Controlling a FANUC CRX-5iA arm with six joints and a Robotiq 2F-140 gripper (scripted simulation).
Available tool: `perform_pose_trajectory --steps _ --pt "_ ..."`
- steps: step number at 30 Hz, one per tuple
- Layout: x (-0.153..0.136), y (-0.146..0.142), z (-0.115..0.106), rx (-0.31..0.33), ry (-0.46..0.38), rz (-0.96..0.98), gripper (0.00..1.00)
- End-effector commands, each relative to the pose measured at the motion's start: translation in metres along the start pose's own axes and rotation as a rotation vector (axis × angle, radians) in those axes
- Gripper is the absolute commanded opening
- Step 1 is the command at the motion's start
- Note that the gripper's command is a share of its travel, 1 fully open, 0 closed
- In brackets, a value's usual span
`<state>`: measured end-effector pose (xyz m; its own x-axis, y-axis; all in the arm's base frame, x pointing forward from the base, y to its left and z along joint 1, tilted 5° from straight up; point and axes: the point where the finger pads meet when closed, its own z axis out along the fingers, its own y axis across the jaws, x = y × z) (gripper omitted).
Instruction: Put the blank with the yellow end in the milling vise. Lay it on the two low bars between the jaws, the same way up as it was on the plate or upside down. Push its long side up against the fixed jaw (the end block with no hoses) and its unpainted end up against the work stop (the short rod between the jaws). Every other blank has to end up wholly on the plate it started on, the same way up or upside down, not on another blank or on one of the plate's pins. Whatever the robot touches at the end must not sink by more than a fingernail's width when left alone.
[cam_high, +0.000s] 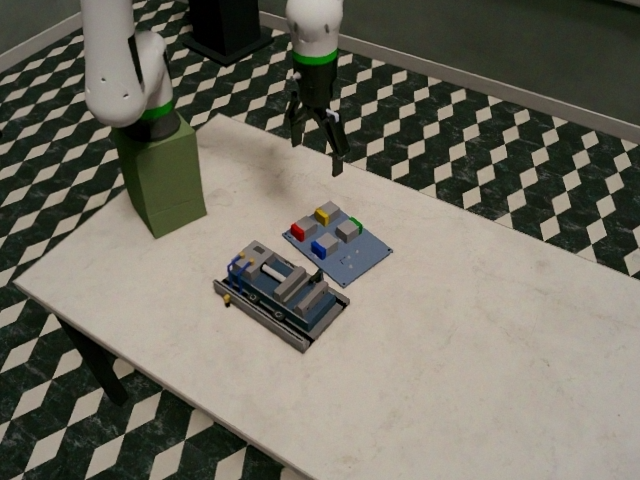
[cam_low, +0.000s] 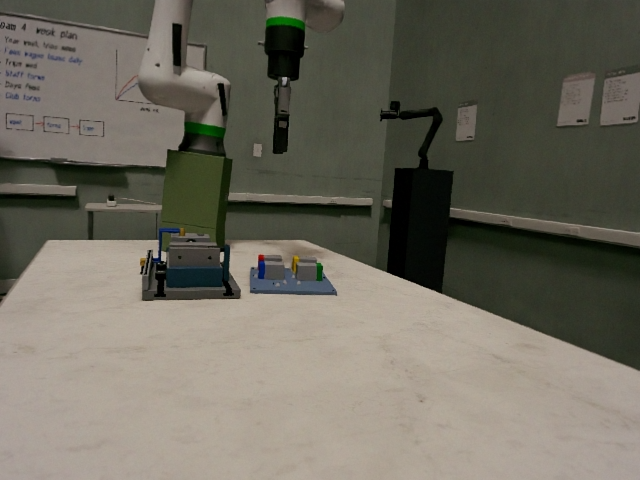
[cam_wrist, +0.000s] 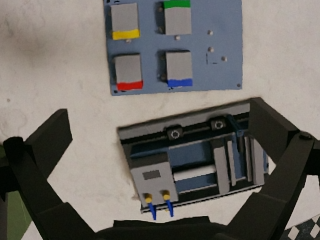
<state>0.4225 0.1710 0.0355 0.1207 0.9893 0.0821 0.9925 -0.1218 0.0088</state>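
We are hanging our black two-finger gripper (cam_high: 316, 147) high above the white marble-look tabletop (cam_high: 444, 330), its fingers spread as wide as they go and pinching nothing. The grey rectangular metal blank with the yellow end (cam_high: 327, 212) is lying well below the fingers on the flat blue pinned plate (cam_high: 369, 258), touching neither finger. In the wrist view it (cam_wrist: 126, 22) is sitting beyond the fingertips, toward the top left, on the side of the left-hand finger rather than centred between the two. Its yellow end is pointing back toward the fingers.

Sharing the plate (cam_wrist: 223, 40) with it are three more grey blocks: the green-ended blank (cam_wrist: 178, 19) just beside it, the red-ended blank (cam_wrist: 128, 71) nearer to the fingers, and the blue-ended blank (cam_wrist: 179, 70) next to that one.

The blue and grey milling vise (cam_wrist: 194, 160) is standing between the spread fingers in the wrist view, nearer to us than the plate. Its hose-fitted end block (cam_wrist: 154, 180) is lying toward the left-hand finger.
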Motion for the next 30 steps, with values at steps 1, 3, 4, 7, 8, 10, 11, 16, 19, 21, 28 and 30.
perform_pose_trajectory --steps 1,3,4,7,8,10,11,16,19,21,28,30 --pt "0.005 0.0 -0.001 -0.002 0.0 0.0 1.0" --pt "0.01 -0.001 -0.001 -0.002 0.001 0.0 1.0" --pt "0.014 -0.002 -0.002 -0.002 0.001 0.0 1.0" --pt "0.025 -0.004 -0.002 -0.002 0.0 0.0 1.0" --pt "0.029 -0.005 -0.003 -0.002 0.0 0.0 1.0" --pt "0.036 -0.006 -0.003 -0.002 0.0 0.0 1.0" --pt "0.04 -0.007 -0.003 -0.002 0.0 0.0 1.0" --pt "0.058 -0.01 -0.005 -0.002 0.0 0.0 1.0" --pt "0.056 -0.009 -0.004 0.013 0.015 -0.015 1.0" --pt "0.055 -0.009 -0.004 0.011 0.013 -0.013 1.0" --pt "0.051 -0.009 -0.004 0.004 0.006 -0.005 1.0" --pt "0.05 -0.009 -0.004 0.002 0.004 -0.003 1.0"
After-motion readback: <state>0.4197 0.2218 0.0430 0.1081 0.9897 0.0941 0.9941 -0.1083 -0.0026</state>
